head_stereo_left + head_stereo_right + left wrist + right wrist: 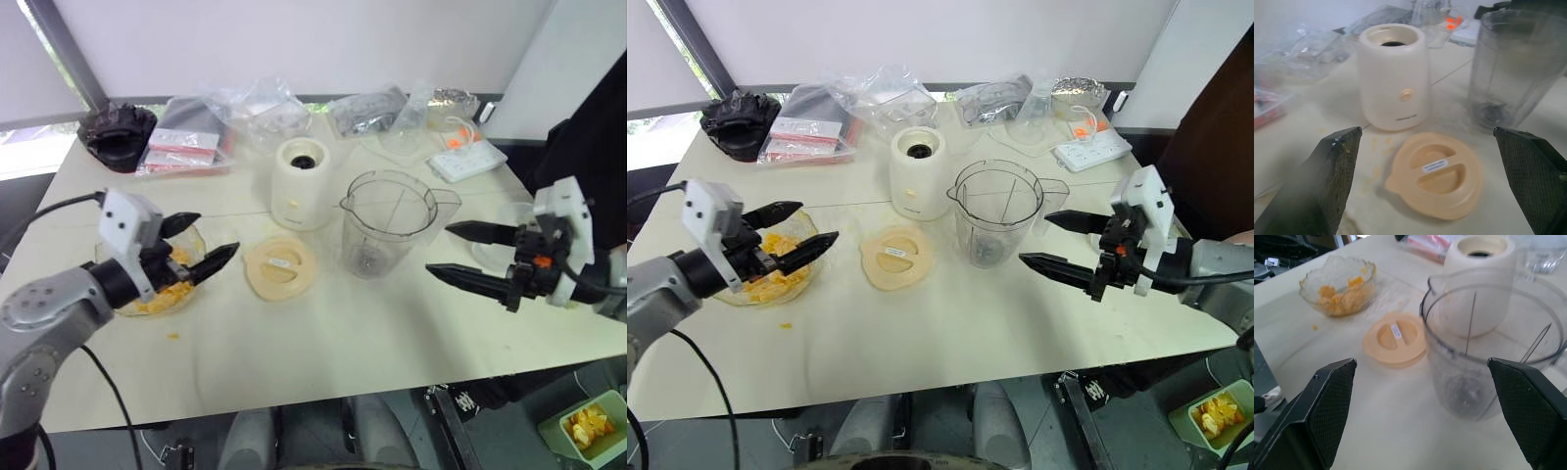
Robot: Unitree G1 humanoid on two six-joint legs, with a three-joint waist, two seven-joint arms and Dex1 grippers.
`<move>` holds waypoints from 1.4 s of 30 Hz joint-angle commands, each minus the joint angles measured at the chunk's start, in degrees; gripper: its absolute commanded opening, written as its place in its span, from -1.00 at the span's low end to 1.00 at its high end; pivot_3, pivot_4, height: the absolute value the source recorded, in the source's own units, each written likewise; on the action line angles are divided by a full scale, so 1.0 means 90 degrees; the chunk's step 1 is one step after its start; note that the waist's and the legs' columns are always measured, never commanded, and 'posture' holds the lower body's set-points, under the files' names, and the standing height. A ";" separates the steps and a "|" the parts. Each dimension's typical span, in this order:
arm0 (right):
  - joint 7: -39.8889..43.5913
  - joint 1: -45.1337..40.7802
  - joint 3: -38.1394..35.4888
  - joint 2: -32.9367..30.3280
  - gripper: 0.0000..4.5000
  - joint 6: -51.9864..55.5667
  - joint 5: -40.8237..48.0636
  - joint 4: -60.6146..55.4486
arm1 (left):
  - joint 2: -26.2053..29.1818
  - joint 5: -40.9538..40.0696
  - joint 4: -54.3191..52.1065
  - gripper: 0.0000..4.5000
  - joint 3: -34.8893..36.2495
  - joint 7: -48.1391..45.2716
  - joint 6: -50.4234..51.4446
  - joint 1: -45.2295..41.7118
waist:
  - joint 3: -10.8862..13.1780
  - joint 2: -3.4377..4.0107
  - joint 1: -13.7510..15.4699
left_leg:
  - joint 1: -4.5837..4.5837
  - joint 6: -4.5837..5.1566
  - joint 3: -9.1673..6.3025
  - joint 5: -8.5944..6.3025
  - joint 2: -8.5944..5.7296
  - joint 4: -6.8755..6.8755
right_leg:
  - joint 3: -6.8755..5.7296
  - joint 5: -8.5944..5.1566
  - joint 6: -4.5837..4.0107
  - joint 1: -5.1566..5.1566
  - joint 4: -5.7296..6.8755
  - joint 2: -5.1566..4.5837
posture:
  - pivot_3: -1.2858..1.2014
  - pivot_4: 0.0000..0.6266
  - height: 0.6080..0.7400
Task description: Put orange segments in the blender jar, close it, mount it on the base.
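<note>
Yellow-orange segments (769,269); clear jar (994,215); cream-white base (918,174); peach lid (894,257); black, cross-hatched pincer fingers (1317,416).

The blender jar (388,223) is clear, glossy plastic; the base (302,184) is smooth cream plastic with a soft sheen. The lid (280,267) looks matt. The wavy bowl (1338,284) is clear glass. The table (323,343) is smooth and matt. Crinkly clear bags (257,108) lie upper centre.
</note>
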 commanded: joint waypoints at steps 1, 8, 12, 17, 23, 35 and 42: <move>0.0151 -0.0231 0.0026 -0.0138 0.99 -0.0098 0.0010 0.0101 | 0.0173 -0.0106 -0.0110 1.00 0.0253 -0.0315 -0.0094 0.0085 | 0.0000 0.0000 -0.0006 | -0.0004 0.0000 0.0000 0.0000 0.0002 -0.0003 | -0.0002 0.0002 -0.0003 0.0002 -0.0014 -0.0001 | 0.03 -0.52 1.00; 0.0180 -0.0469 0.0295 -0.0100 0.99 -0.0163 -0.0133 0.0251 | 0.0298 -0.0173 -0.0270 1.00 0.0336 -0.0384 0.0020 0.0240 | -0.0001 -0.0001 0.0014 | -0.0086 0.0005 0.0022 -0.0003 -0.0012 0.0000 | 0.0000 0.0010 -0.0007 -0.0060 -0.0031 -0.0042 | 0.03 -0.52 1.00; 0.0141 -0.0527 0.0390 -0.0066 0.99 -0.0183 -0.0164 0.0242 | 0.0302 -0.0082 -0.0277 1.00 0.0312 -0.0356 -0.0028 0.0249 | -0.0001 -0.0001 0.0026 | -0.0087 0.0006 0.0016 -0.0003 -0.0014 0.0000 | -0.0005 0.0010 -0.0007 -0.0060 -0.0027 -0.0036 | 0.03 -0.52 1.00; 0.0062 -0.0606 0.0475 -0.0005 0.99 -0.0191 -0.0185 0.0222 | 0.0341 -0.0028 -0.0224 1.00 0.0217 -0.0305 0.0007 0.0149 | -0.0001 -0.0001 0.0006 | -0.0081 0.0007 0.0017 -0.0002 -0.0014 0.0002 | -0.0005 0.0011 -0.0006 -0.0059 -0.0023 -0.0024 | 0.03 -0.52 1.00; -0.0022 -0.0688 0.0582 0.0047 0.99 -0.0178 -0.0168 0.0208 | 0.0372 -0.0287 -0.0141 1.00 0.0309 -0.0105 0.0311 0.0040 | -0.0001 0.0000 0.0006 | -0.0079 0.0007 0.0015 -0.0002 -0.0013 0.0002 | -0.0005 0.0011 -0.0007 -0.0060 -0.0017 -0.0019 | 0.03 -0.52 1.00; -0.0083 -0.0894 0.0831 0.0206 0.99 -0.0243 -0.0299 0.0266 | 0.0499 0.0351 0.1597 1.00 -0.0123 0.1680 0.2182 -0.1510 | -0.0001 -0.0001 0.0014 | -0.0076 0.0008 0.0003 -0.0001 -0.0012 0.0013 | -0.0005 0.0014 -0.0002 -0.0052 -0.0005 0.0001 | 0.03 -0.52 1.00; -0.0070 -0.0878 0.0853 0.0192 0.99 -0.0206 -0.0297 0.0199 | -0.0672 0.0701 0.1923 1.00 -0.0181 0.2975 0.3901 -0.2252 | 0.0000 -0.0005 0.0016 | -0.0081 0.0008 -0.0002 -0.0001 -0.0014 0.0011 | -0.0004 0.0027 0.0023 -0.0051 -0.0008 -0.0001 | 0.03 -0.52 1.00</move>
